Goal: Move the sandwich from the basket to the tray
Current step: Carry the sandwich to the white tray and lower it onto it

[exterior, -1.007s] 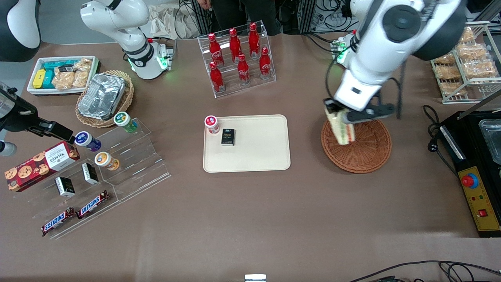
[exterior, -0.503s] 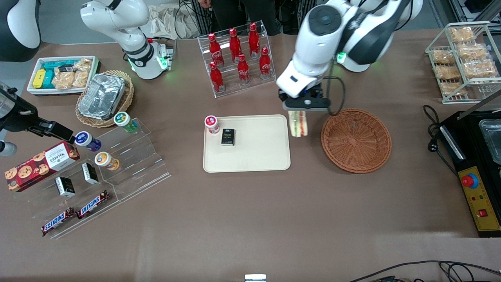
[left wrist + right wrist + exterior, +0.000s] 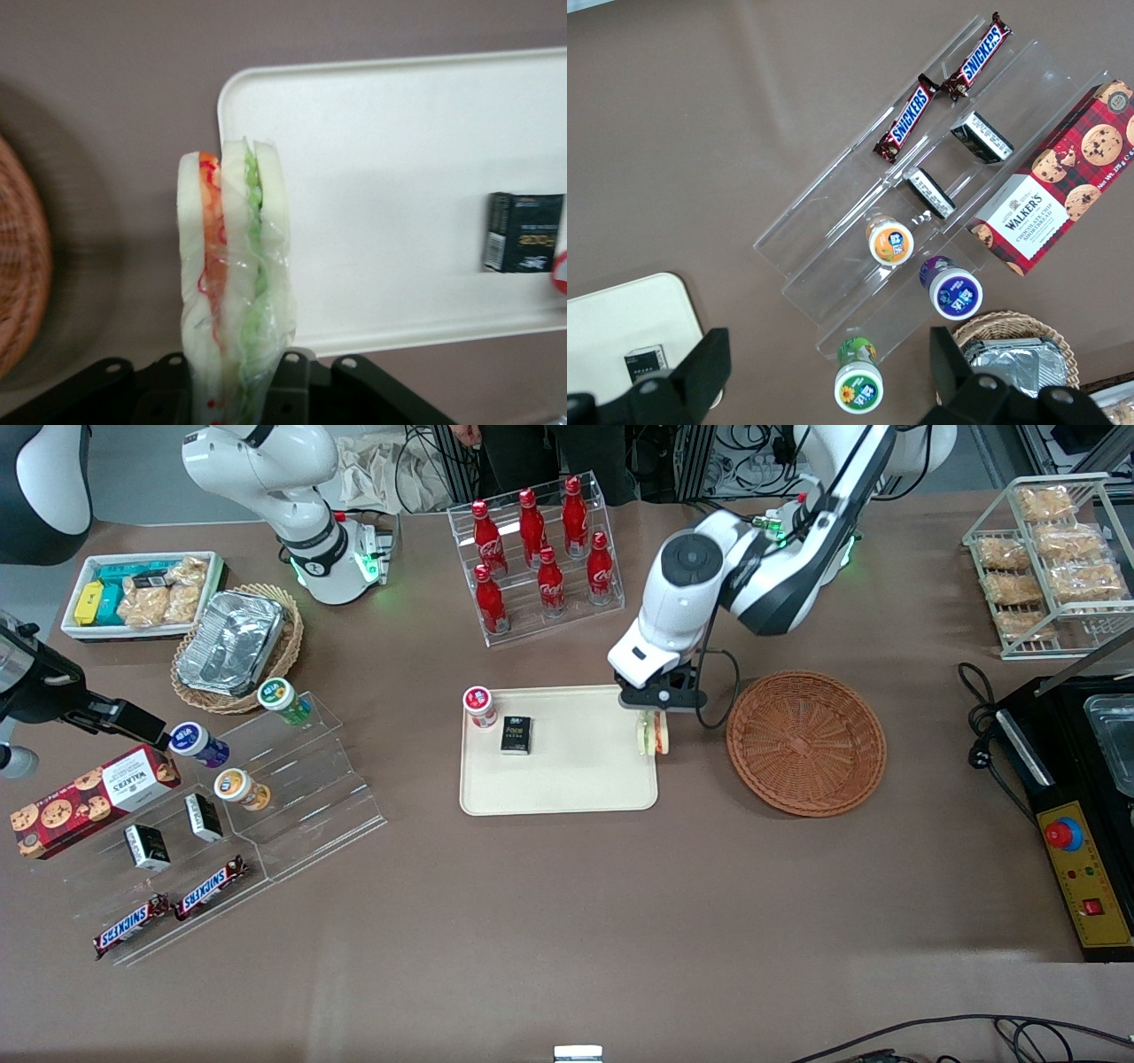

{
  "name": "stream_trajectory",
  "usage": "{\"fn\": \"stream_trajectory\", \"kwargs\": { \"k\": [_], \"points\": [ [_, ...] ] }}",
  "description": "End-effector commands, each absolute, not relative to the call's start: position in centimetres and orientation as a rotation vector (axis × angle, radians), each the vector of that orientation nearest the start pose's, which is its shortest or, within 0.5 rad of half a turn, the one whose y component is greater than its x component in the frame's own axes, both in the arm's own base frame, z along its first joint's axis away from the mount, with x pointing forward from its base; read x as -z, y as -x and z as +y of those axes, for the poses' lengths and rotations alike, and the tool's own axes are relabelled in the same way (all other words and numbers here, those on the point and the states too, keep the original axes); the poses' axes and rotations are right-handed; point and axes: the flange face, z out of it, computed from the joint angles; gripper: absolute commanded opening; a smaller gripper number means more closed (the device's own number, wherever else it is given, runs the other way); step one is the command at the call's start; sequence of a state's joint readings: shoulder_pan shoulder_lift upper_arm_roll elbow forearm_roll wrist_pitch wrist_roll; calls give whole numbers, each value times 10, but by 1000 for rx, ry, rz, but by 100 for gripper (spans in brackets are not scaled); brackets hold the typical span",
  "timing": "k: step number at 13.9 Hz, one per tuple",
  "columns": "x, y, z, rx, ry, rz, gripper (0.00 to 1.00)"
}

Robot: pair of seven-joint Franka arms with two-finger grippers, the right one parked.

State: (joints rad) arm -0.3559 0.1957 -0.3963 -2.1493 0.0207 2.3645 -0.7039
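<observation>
My gripper (image 3: 654,717) is shut on the sandwich (image 3: 652,735), a plastic-wrapped wedge of white bread with red, orange and green layers (image 3: 232,274). It hangs upright over the edge of the cream tray (image 3: 576,779) that faces the basket. The tray's rim (image 3: 354,336) shows just past the sandwich in the wrist view. The round reddish-brown wicker basket (image 3: 806,742) stands beside the tray toward the working arm's end, with nothing in it; its edge (image 3: 18,266) appears in the wrist view.
On the tray stand a small black box (image 3: 515,735) and a red-capped cup (image 3: 478,706) near its edge toward the parked arm. A clear rack of red cola bottles (image 3: 536,558) stands farther from the camera. A wire rack of snack packets (image 3: 1050,558) stands at the working arm's end.
The gripper carried the sandwich from over the basket and sideways toward the tray, and lowered it over the tray's edge. The basket is now bare.
</observation>
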Motion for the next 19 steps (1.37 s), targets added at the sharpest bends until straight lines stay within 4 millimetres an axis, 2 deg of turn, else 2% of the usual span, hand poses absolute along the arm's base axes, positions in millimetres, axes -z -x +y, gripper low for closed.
{"fn": "stream_trajectory", "kwargs": {
  "k": [1, 2, 4, 5, 9, 10, 11, 13, 16, 18, 19],
  "points": [
    [-278, -417, -392, -34, 3233, 93, 0],
    [-258, -417, -395, -45, 3250, 91, 0],
    [-233, -417, -398, -36, 3263, 113, 0],
    [-228, -411, -406, -25, 3261, 141, 0],
    [-206, -414, -406, 35, 3256, 124, 0],
    [-206, -416, -404, 42, 3252, 128, 57],
    [-208, -416, -405, 46, 3254, 130, 100],
    [-219, -421, -405, 72, 3262, 120, 100],
    [-262, -443, -398, 146, 3278, 69, 100],
    [-311, -455, -394, 152, 3243, 63, 100],
    [-342, -461, -377, 135, 3205, 29, 100]
  ]
}}
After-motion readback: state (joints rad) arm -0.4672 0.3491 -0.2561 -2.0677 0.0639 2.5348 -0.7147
